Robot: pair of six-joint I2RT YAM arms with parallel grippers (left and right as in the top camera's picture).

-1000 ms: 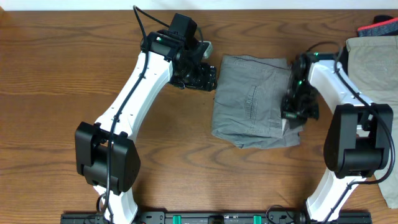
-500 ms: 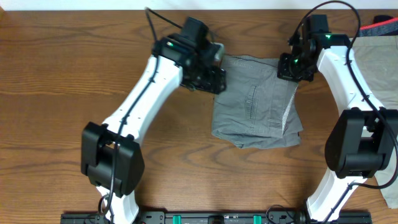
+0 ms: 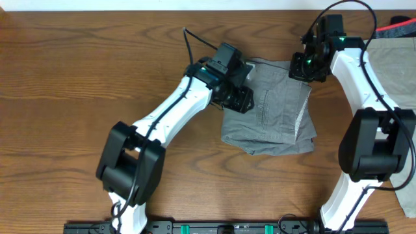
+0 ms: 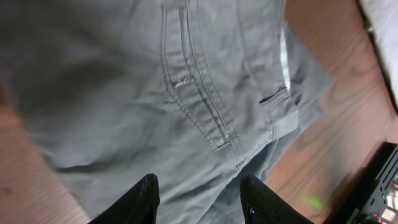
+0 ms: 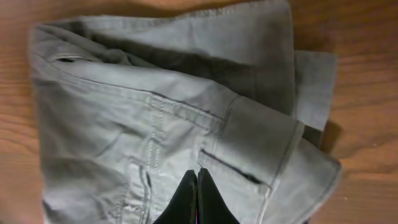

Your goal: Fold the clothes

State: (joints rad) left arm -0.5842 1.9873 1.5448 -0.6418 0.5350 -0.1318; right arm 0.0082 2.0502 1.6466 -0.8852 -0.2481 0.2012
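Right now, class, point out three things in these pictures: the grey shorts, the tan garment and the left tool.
grey shorts (image 3: 273, 123): overhead view, middle of the folded fabric.
tan garment (image 3: 393, 65): overhead view, bare fabric near the right edge.
left tool (image 4: 202, 199): left wrist view, midway between its fingertips.

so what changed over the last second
The left tool swung right from the table over the left side of the grey shorts, jaws open. The right tool, shut, went from their right edge to their far right corner. Shorts and tan garment stayed put.
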